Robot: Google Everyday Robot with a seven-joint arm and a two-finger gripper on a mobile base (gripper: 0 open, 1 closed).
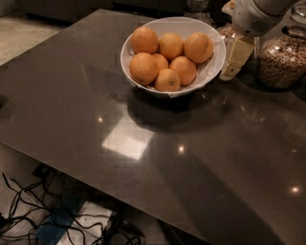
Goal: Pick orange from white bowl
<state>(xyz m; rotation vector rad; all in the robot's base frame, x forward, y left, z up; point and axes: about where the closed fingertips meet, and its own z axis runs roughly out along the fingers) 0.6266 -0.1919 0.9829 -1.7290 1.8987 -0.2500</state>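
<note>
The white bowl point(213, 72) stands at the far middle of the dark table and holds several round oranges. A large smooth orange point(198, 47) lies at the bowl's right, nearest the gripper. Another large one point(143, 68) lies at the front left. A smaller orange with a dark stem dimple point(168, 80) lies at the front. The gripper point(236, 57) hangs just outside the bowl's right rim, with a cream finger pointing down towards the table. It holds nothing that I can see.
A glass jar of grains point(282, 60) stands right of the gripper. Another glass item point(198, 7) stands behind the bowl. The dark glossy table point(143, 143) spreads towards me. Cables point(28, 215) lie on the floor under its near edge.
</note>
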